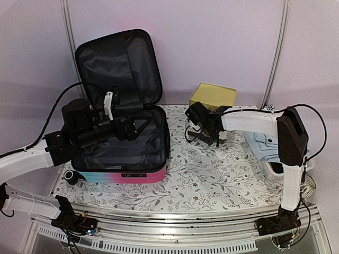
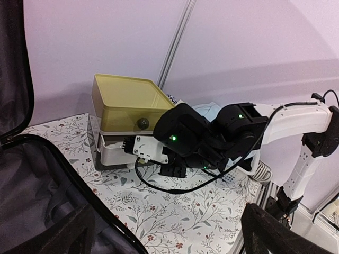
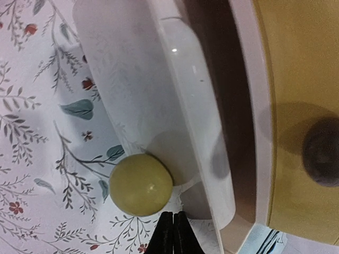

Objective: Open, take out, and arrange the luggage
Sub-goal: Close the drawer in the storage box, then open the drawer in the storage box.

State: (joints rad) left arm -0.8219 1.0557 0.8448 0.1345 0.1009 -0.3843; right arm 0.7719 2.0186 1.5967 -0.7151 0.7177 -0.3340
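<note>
Where the arms reach, table (image 1: pixel 212 174): floral cloth on top.
Luggage (image 1: pixel 119 69): on the table's left part, open, lid upright, black lining showing.
Drawer box (image 1: pixel 213 95): yellow-topped, back centre-right, apart from the luggage.
Left gripper (image 1: pixel 139 127): jaws spread wide, empty, over the luggage's lower half.
Right gripper (image 3: pixel 172 230): clenched, holding nothing, tips just beside the knob.
Knob (image 3: pixel 140 184): yellow-green, on the white drawer front.

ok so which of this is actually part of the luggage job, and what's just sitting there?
Job:
- luggage, open, lid up, black lining showing
- left fingers, open, over it

Lying about:
- yellow-topped drawer box; right fingers shut beside its yellow knob
- folded light-blue garment, origin unclear
- floral tablecloth
</note>
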